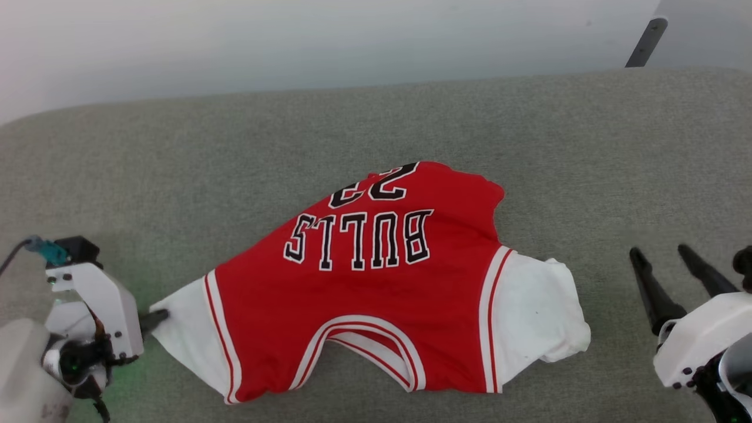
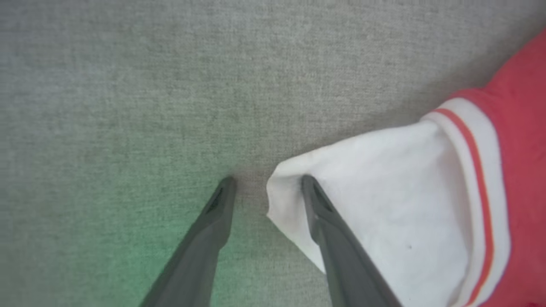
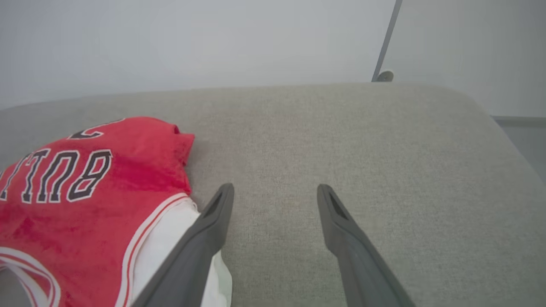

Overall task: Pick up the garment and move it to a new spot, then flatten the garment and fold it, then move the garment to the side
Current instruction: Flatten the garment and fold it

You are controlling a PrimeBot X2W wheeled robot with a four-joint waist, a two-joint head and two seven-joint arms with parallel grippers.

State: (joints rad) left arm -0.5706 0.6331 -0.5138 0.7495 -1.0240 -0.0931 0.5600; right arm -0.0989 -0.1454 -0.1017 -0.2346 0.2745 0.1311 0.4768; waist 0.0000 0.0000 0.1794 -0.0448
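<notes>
The garment [image 1: 376,294], a red jersey with white sleeves and black-and-white lettering, lies spread on the grey cushioned surface [image 1: 411,117], its neck toward me and its lower part bunched at the far side. My left gripper [image 1: 155,320] is at the tip of the left sleeve. In the left wrist view the left gripper [image 2: 266,181] is open, one finger lying on the white sleeve [image 2: 384,192] and the other on the bare surface, with the sleeve corner between them. My right gripper [image 1: 658,251] stands open just right of the right sleeve, nothing between its fingers [image 3: 332,221]. The garment [image 3: 85,200] lies beside it.
The grey surface stretches wide beyond and to the right of the jersey, with its rounded far edge against a pale wall. A dark slanted bar [image 1: 646,41] stands behind the far right corner, and the same bar [image 3: 386,42] shows in the right wrist view.
</notes>
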